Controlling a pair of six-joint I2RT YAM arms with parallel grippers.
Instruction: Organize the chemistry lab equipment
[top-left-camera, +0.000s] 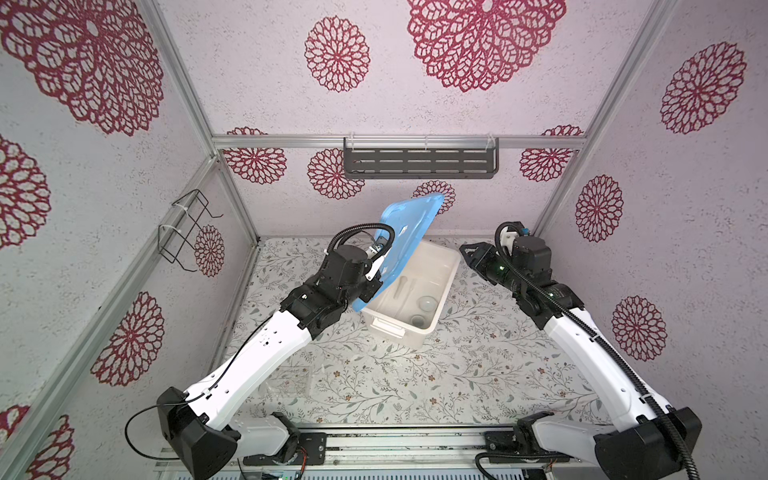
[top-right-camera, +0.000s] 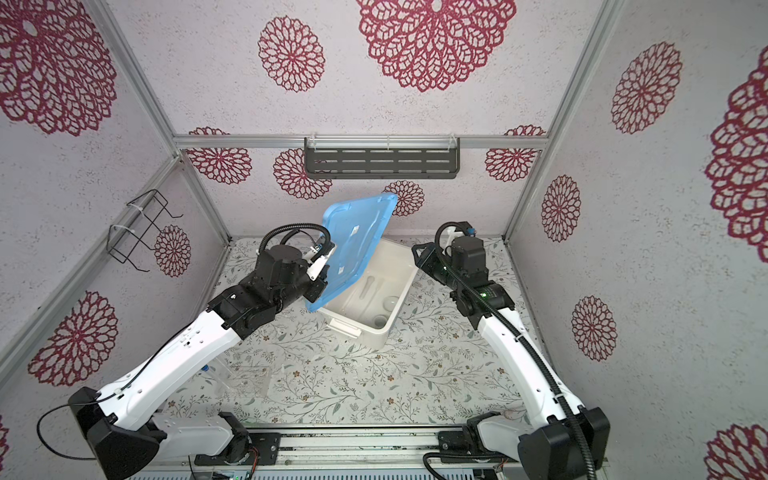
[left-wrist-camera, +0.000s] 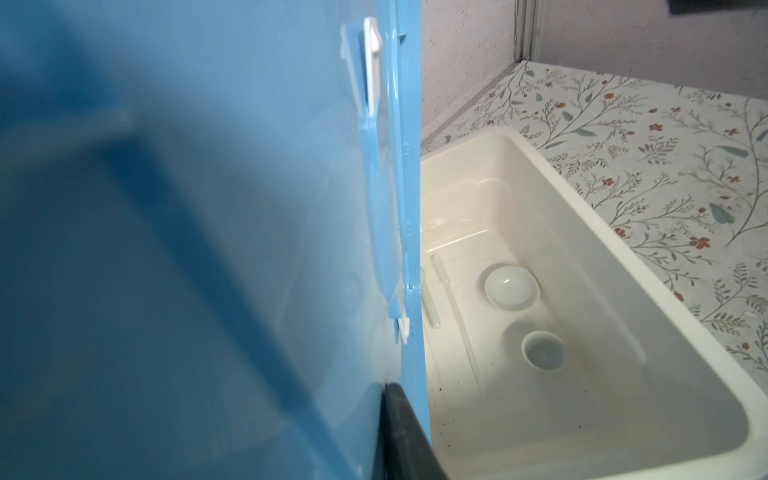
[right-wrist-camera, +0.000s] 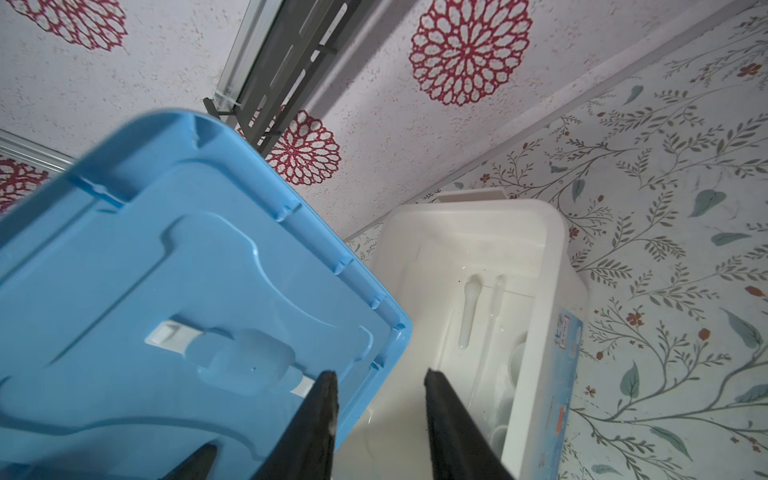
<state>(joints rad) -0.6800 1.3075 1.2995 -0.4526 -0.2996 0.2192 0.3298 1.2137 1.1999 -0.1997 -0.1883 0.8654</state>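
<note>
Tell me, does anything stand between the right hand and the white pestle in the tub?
Nothing visible does. The left hand holds the blue lid tilted up from the tub, so the pestle lies uncovered before the open right hand.

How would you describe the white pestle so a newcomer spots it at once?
Find the big white tub mid-table, below the tilted blue lid. The white pestle lies on its floor, on the lid's side. Unlike the two round bowls, it is long, with one rounded, thicker end.
</note>
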